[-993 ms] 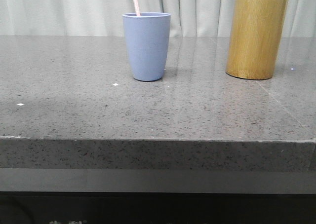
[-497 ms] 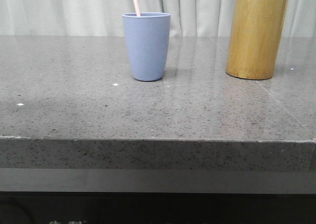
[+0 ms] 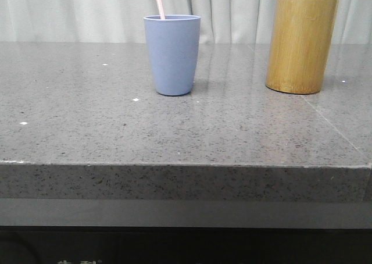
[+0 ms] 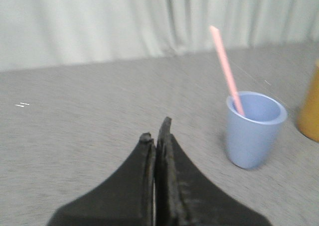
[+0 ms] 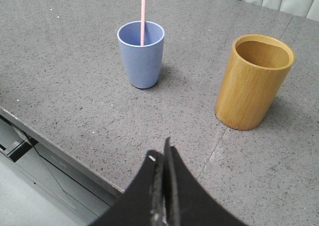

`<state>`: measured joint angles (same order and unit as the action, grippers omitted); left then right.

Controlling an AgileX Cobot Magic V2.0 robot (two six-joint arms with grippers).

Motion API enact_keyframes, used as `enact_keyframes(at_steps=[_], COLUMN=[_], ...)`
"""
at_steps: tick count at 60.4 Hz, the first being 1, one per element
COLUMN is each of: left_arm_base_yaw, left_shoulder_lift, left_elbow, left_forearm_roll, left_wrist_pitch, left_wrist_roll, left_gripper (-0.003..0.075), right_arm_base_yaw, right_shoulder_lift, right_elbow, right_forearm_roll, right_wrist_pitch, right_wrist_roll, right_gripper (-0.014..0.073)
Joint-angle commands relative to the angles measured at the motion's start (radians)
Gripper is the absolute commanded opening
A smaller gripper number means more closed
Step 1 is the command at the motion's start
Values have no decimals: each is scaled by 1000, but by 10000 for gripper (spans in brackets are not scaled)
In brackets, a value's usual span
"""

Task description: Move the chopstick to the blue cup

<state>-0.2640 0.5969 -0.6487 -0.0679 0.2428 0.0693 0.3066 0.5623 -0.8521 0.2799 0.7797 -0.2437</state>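
Observation:
The blue cup (image 3: 172, 54) stands upright on the grey stone table, left of centre at the back. A pale pink chopstick (image 3: 158, 1) stands in it, leaning left, its top rising out of the cup. The cup (image 4: 253, 129) and chopstick (image 4: 225, 69) also show in the left wrist view, and the cup (image 5: 141, 53) and chopstick (image 5: 143, 14) in the right wrist view. My left gripper (image 4: 155, 131) is shut and empty, above the table short of the cup. My right gripper (image 5: 162, 154) is shut and empty, over the table's front edge. Neither gripper shows in the front view.
A taller yellow-brown bamboo cylinder (image 3: 301, 44) stands upright to the right of the blue cup; in the right wrist view it (image 5: 253, 80) looks empty. The table's front edge (image 3: 186, 165) runs across the front view. A pale curtain hangs behind the table.
The cup, chopstick and cylinder have not moved. A small bright speck now shows on the table at the far left.

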Motion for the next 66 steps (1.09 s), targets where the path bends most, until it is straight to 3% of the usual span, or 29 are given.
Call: enact_keyframes(at_steps=[1, 16, 36, 42, 66], left_arm_base_yaw=[67, 188, 212, 212, 221], left_shoulder_lift=[-93, -341, -595, -630, -626], left_elbow=[60, 351, 610, 660, 659], left_forearm_roll=[-10, -2, -8, -9, -71], left_wrist_pitch=[-141, -161, -280, -344, -321], left_wrist_roll=[-6, -6, -6, -8, -10], left_gripper=[-19, -19, -19, -19, -19], right_arm_base_yaw=[-6, -6, -6, -6, -6], right_shoulder_lift=[2, 2, 2, 2, 3], right_elbow=[-24, -24, -24, -24, -23], right_forearm_roll=[5, 5, 5, 5, 5], right_wrist_pitch=[-75, -75, -75, -75, -73], right_wrist_roll=[-5, -5, -5, -5, -5], right_gripper=[-67, -67, -67, -67, -67])
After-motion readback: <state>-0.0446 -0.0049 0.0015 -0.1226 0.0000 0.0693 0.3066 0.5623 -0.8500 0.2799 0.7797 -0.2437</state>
